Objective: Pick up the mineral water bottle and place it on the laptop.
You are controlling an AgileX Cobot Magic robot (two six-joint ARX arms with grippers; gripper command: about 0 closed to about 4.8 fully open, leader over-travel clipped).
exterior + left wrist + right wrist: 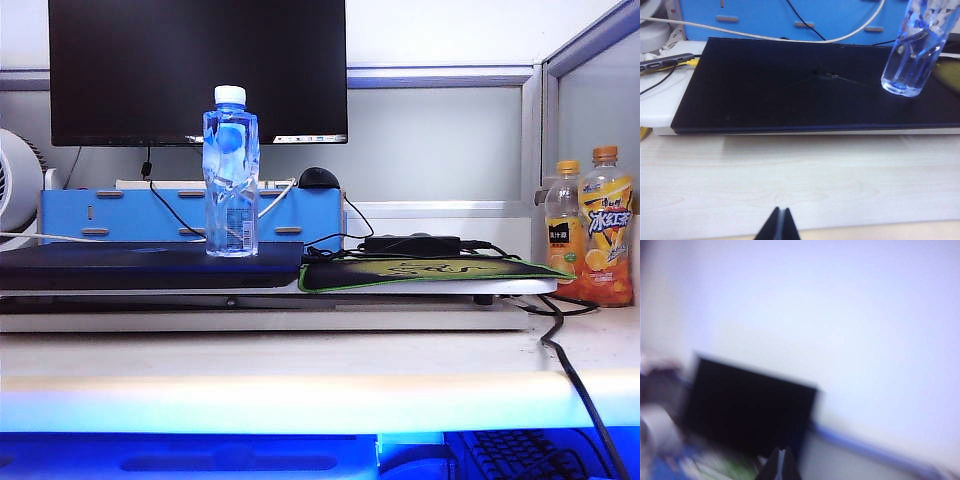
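- One bottle [231,175] is seen upright on the laptop [120,266], near its right end
- left pincer [779,220] is closed, empty, over the counter [800,175]
- right pincer [781,462] is closed, empty, raised toward the monitor [747,407]; blurred

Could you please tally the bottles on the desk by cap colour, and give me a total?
White cap: 1, the water bottle standing upright on the laptop.
Orange cap: 2, the drink bottles at the desk's right end.
Total: 3 bottles.
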